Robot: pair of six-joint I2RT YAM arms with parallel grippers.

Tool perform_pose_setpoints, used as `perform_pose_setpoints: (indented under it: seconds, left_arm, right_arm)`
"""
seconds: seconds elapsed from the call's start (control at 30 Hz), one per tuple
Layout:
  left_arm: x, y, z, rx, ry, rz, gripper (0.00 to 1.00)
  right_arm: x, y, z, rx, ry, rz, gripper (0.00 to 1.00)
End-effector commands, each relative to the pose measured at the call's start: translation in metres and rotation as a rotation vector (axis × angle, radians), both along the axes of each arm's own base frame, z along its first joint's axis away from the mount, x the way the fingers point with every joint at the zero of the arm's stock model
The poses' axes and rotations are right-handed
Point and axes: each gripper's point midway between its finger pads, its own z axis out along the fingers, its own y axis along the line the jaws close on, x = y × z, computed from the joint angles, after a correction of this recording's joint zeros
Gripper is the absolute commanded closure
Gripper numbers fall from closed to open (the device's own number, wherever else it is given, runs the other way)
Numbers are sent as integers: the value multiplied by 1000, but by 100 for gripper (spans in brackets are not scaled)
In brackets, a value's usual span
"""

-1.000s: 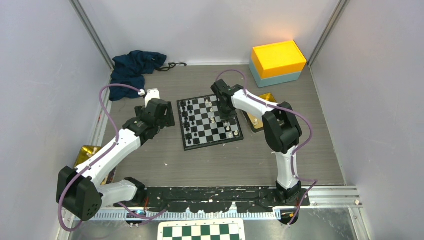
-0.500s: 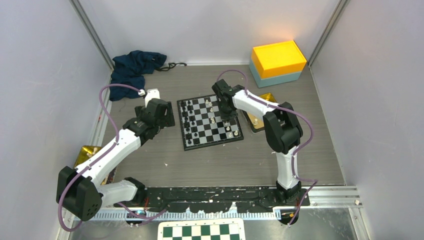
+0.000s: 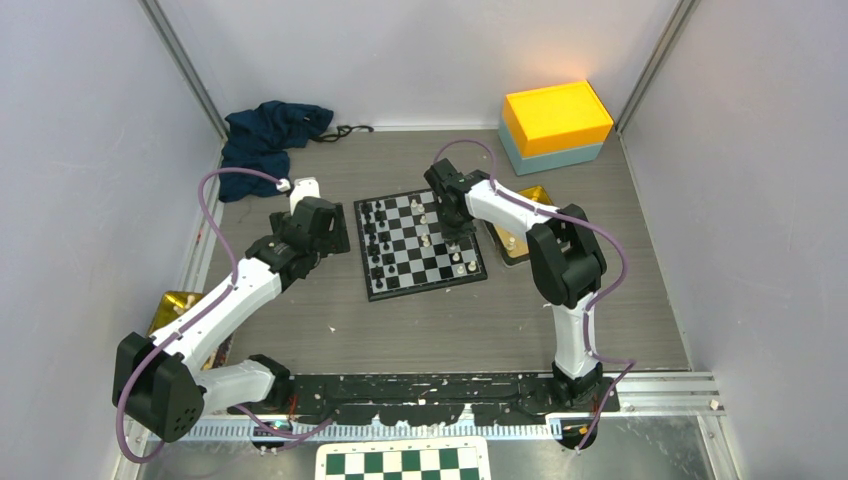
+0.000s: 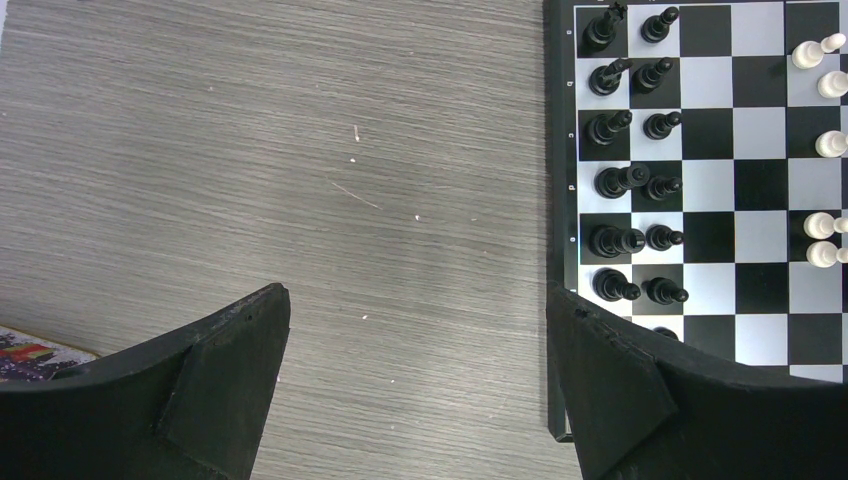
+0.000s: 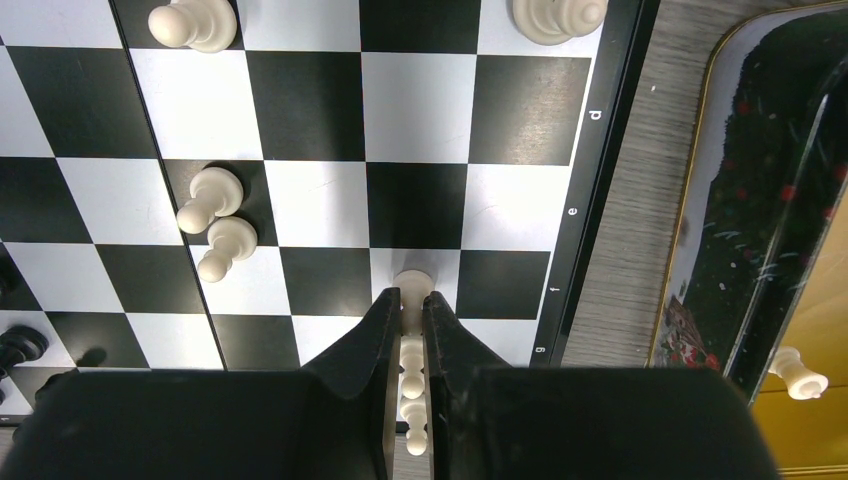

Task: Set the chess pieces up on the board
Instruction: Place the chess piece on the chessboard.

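The board (image 3: pixel 428 287) lies mid-table, black pieces (image 4: pixel 625 180) lined along its left side and white pieces (image 4: pixel 822 225) scattered on its right. My right gripper (image 5: pixel 411 297) hangs over the board's right edge (image 5: pixel 590 150), shut on a slim white piece (image 5: pixel 413 284) whose base shows just past the fingertips over a white square. Two white pawns (image 5: pixel 210 200) stand to its left, and another white piece (image 5: pixel 557 15) is at the top. My left gripper (image 4: pixel 415 300) is open over bare table, left of the board's border (image 4: pixel 555 150), holding nothing.
A gold-rimmed tray (image 3: pixel 520 240) right of the board holds a white piece (image 5: pixel 800 372). A yellow box on a teal base (image 3: pixel 555 120) stands back right, and a blue cloth (image 3: pixel 270 135) back left. A green-and-white checkered panel (image 3: pixel 402 462) lies at the near edge.
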Motion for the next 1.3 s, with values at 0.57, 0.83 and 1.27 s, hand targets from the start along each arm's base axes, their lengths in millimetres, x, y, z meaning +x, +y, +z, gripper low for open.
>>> perform_pose_setpoints:
  seconds: [0.57,0.83,1.27]
  left_arm:
    - [7,-1,8,-20,-40,3,0]
    - [8,-2,9,-20,-41,3,0]
    - [8,0,14,-13,-54,6,0]
  right_arm:
    - [10,2,42,48,-93,-5,67]
    - [13,6,60,62,-123,3,66]
    - [14,38,67,122,-131,88,66]
